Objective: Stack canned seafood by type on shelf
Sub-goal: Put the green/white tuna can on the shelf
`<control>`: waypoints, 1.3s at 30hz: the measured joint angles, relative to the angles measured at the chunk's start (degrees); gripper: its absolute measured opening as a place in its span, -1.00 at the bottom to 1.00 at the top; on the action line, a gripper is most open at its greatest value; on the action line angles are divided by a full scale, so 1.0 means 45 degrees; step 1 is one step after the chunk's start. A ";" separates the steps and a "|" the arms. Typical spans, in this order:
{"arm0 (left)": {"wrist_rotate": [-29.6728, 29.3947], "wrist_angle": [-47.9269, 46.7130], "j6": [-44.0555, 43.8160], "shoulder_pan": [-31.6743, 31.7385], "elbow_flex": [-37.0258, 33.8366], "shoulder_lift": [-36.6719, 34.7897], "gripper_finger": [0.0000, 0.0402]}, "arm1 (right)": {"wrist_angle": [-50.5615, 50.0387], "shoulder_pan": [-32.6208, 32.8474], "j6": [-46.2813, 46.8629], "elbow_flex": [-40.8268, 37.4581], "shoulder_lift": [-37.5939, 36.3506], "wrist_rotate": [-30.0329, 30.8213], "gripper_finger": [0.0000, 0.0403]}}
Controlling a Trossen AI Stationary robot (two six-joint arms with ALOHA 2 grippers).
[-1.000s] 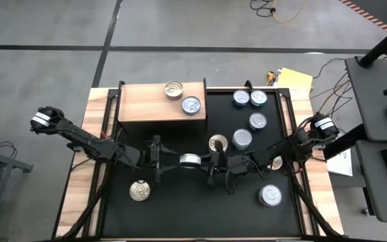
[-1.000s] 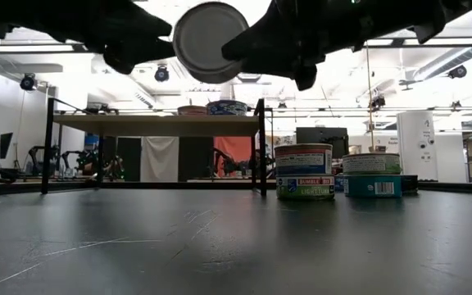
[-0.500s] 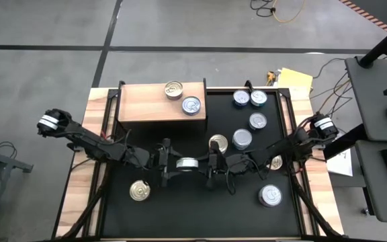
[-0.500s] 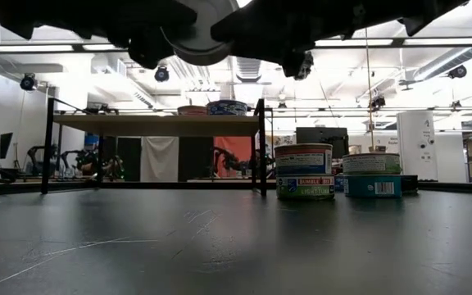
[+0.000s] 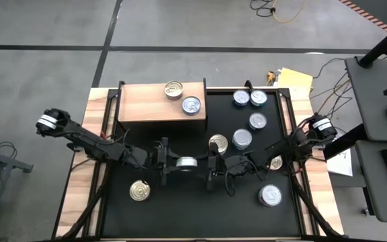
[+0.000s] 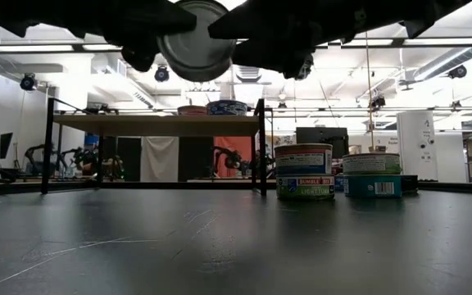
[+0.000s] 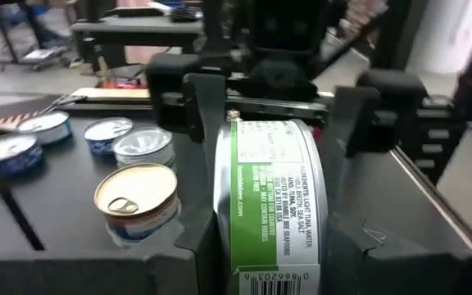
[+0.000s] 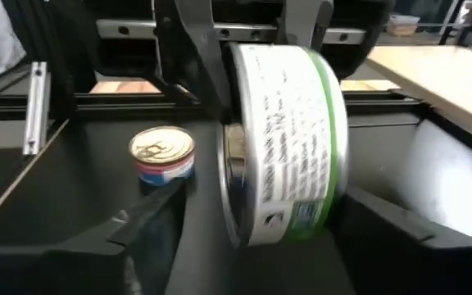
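You are hanging a green-labelled can (image 5: 187, 162) in the air over the middle of the black table (image 5: 200, 215), on its side, between two grippers at once; the left gripper (image 5: 168, 163) is coming at it from the left edge's side and the right gripper (image 5: 207, 163) from the right; in the left wrist view the left fingers (image 7: 199, 123) are sitting against the can's flat ends, so that grip looks clenched on it, though how firmly I cannot tell; in the right wrist view the right fingers (image 8: 150, 225) are standing wide of the label with a clear gap, so that side looks released; here is your risk: if the left grip is only light, the can is dropping flat onto the table and rolling toward the gold-topped can (image 5: 218, 143) just beyond it or the one (image 5: 139, 191) near the front-left corner; a second worry: the two sets of fingers are crowding each other, and pulling the right arm back crooked could be clipping the can and twisting it out; the shelf (image 5: 146, 102) is waiting at the back-left corner with a gold-topped tin (image 5: 173, 89) and a blue-labelled tin (image 5: 191, 105) on its right end; set the can down there tilted and you could be knocking those two off the edge.
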 joint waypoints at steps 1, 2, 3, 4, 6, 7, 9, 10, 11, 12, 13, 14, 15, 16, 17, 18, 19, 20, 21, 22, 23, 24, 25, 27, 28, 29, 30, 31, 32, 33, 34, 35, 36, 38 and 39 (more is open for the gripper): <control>-0.0220 -0.0118 -0.0202 0.0000 0.0000 -0.0161 -0.39 | -0.0131 -0.0009 -0.0089 0.0002 -0.0098 0.0078 0.44; -0.0418 -0.0152 -0.0391 0.0013 -0.0013 -0.0354 -0.39 | -0.0355 -0.0016 -0.0230 -0.0001 -0.0232 0.0275 0.47; -0.0522 -0.0205 -0.0639 0.0015 -0.0047 -0.0606 -0.39 | -0.0640 -0.0014 -0.0405 -0.0003 -0.0391 0.0465 0.50; -0.0558 -0.0223 -0.0933 0.0054 -0.0105 -0.0928 -0.39 | -0.1065 0.0007 -0.0646 -0.0003 -0.0604 0.0687 0.52; -0.0556 -0.0457 -0.1524 0.0149 -0.0146 -0.1750 -0.39 | -0.1910 0.0063 -0.1012 -0.0008 -0.1039 0.1108 0.55; -0.0551 -0.0851 -0.1841 0.0203 -0.0148 -0.2272 -0.39 | -0.2380 0.0105 -0.1263 -0.0008 -0.1286 0.1313 0.55; -0.0527 -0.1777 -0.2576 0.0334 -0.0149 -0.3329 -0.39 | -0.3052 0.0151 -0.1637 -0.0013 -0.1781 0.1596 0.55; -0.0528 -0.2407 -0.3044 0.0403 -0.0146 -0.3859 -0.39 | -0.3251 0.0190 -0.1942 -0.0018 -0.2027 0.1607 0.54; -0.0537 -0.3030 -0.3556 0.0477 -0.0146 -0.4369 -0.39 | -0.3285 0.0232 -0.2352 -0.0018 -0.2233 0.1611 0.53; -0.0542 -0.3551 -0.4141 0.0568 -0.0146 -0.4802 -0.39 | -0.3279 0.0312 -0.2964 -0.0018 -0.2422 0.1626 0.52; -0.0545 -0.4023 -0.4842 0.0662 -0.0146 -0.5202 -0.39 | -0.3239 0.0405 -0.3755 -0.0018 -0.2563 0.1648 0.50; -0.0544 -0.4494 -0.5590 0.0745 -0.0146 -0.5547 -0.39 | -0.3049 0.0505 -0.4786 -0.0018 -0.2608 0.1641 0.49; -0.0549 -0.4915 -0.6530 0.0823 -0.0148 -0.5802 -0.39 | -0.2815 0.0580 -0.5912 -0.0018 -0.2612 0.1641 0.47; -0.0569 -0.5160 -0.7691 0.0905 -0.0157 -0.5953 -0.39 | -0.2646 0.0671 -0.7146 -0.0018 -0.2603 0.1613 0.46; -0.0591 -0.5299 -0.8832 0.0980 -0.0160 -0.6037 -0.39 | -0.2400 0.0753 -0.8507 -0.0018 -0.2543 0.1598 0.44; -0.0500 -0.5437 -0.9655 0.1021 -0.0161 -0.6102 -0.39 | -0.2005 0.0812 -0.9802 -0.0018 -0.2381 0.1614 0.43; -0.0290 -0.5476 -1.0086 0.1029 -0.0165 -0.6120 -0.39 | -0.1602 0.0877 -1.1094 -0.0018 -0.2221 0.1689 0.42; -0.0020 -0.5424 -1.0410 0.1035 -0.0165 -0.6081 -0.39 | -0.1262 0.0956 -1.2375 -0.0018 -0.2079 0.1875 0.42; 0.0196 -0.5353 -1.0783 0.1025 -0.0165 -0.6008 -0.39 | -0.0819 0.1003 -1.3517 -0.0018 -0.1889 0.2049 0.41; 0.0387 -0.5347 -1.1133 0.1015 -0.0165 -0.5948 -0.39 | -0.0178 0.1012 -1.4605 -0.0018 -0.1682 0.2155 0.41; 0.0454 -0.5339 -1.1435 0.1000 -0.0165 -0.5863 -0.39 | 0.0493 0.1041 -1.5585 -0.0014 -0.1496 0.2220 0.41; 0.0438 -0.5209 -1.1689 0.0972 -0.0165 -0.5737 -0.39 | 0.1051 0.1045 -1.6417 0.0036 -0.1314 0.2282 0.41; 0.0430 -0.4943 -1.1872 0.0941 -0.0165 -0.5613 -0.39 | 0.1534 0.1049 -1.7127 0.0161 -0.1092 0.2279 0.41; 0.0538 -0.4383 -1.2094 0.0923 -0.0165 -0.5367 -0.39 | 0.2094 0.1035 -1.8269 0.0538 -0.0610 0.2282 0.43; 0.0627 -0.3924 -1.2122 0.0913 -0.0165 -0.5192 -0.39 | 0.2084 0.1035 -1.8675 0.0746 -0.0391 0.2309 0.44; 0.0666 -0.3500 -1.2140 0.0905 -0.0165 -0.5032 -0.39 | 0.2061 0.1007 -1.9090 0.0979 -0.0141 0.2317 0.45; 0.0706 -0.3243 -1.2140 0.0895 -0.0165 -0.4912 -0.39 | 0.2074 0.0978 -1.9518 0.1229 0.0124 0.2340 0.45; 0.0716 -0.2960 -1.2140 0.0888 -0.0165 -0.4780 -0.39 | 0.2077 0.0953 -1.9906 0.1462 0.0363 0.2428 0.46; 0.0726 -0.2643 -1.2140 0.0889 -0.0163 -0.4625 -0.39 | 0.2058 0.0925 -2.0297 0.1692 0.0603 0.2651 0.46; 0.0736 -0.2532 -1.2140 0.0889 -0.0160 -0.4527 -0.39 | 0.2065 0.0879 -2.0648 0.1984 0.0871 0.3011 0.46; 0.0777 -0.2578 -1.2140 0.0889 -0.0160 -0.4450 -0.39 | 0.2080 0.0825 -2.0892 0.2295 0.1117 0.3419 0.45; 0.0849 -0.2542 -1.2141 0.0889 -0.0160 -0.4309 -0.39 | 0.2072 0.0764 -2.1068 0.2556 0.1329 0.3872 0.44; 0.0947 -0.2431 -1.2144 0.0887 -0.0160 -0.4166 -0.39 | 0.2062 0.0691 -2.1320 0.2821 0.1539 0.4368 0.43; 0.0964 -0.2385 -1.2153 0.0800 -0.0164 -0.3939 -0.39 | 0.2087 0.0544 -2.1598 0.3381 0.1968 0.4884 0.39; 0.0999 -0.2176 -1.2207 0.0797 -0.0162 -0.3781 -0.39 | 0.2059 0.0495 -2.1787 0.3573 0.2135 0.5057 0.37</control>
